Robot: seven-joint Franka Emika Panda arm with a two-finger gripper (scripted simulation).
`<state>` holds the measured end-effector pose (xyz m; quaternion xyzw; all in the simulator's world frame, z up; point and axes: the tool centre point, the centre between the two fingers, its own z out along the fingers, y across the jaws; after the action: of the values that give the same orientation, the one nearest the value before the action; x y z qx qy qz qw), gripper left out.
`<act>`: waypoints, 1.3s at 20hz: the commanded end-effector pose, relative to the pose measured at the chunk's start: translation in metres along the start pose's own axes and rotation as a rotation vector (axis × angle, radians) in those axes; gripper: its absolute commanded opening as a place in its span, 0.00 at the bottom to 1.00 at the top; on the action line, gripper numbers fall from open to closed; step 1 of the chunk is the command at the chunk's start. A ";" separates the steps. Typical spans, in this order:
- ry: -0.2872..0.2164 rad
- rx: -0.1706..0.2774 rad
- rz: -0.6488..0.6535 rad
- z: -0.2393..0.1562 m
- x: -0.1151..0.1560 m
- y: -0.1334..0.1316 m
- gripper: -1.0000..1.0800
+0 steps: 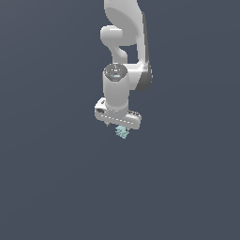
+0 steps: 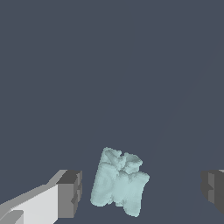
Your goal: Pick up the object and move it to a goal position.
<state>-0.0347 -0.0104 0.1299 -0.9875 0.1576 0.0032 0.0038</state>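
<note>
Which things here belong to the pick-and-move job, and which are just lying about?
Belongs to the job:
- pale teal jagged lump, sitting between the fingers, untouched on both sides
- gripper, open, finger pads wide apart

Lying about:
- nothing else shows; no goal marker is visible either

Plain dark slate-grey floor (image 1: 51, 187), flat, unmarked. Pale teal jagged object (image 1: 122, 132) lies on it; in wrist view, object (image 2: 119, 181) sits against same grey floor (image 2: 109, 65).
</note>
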 end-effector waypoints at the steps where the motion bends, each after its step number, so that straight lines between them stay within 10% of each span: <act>1: 0.001 -0.001 0.057 0.009 -0.010 -0.003 0.96; 26: 0.008 -0.005 0.268 0.047 -0.047 -0.010 0.96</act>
<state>-0.0763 0.0148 0.0866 -0.9577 0.2878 -0.0002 0.0002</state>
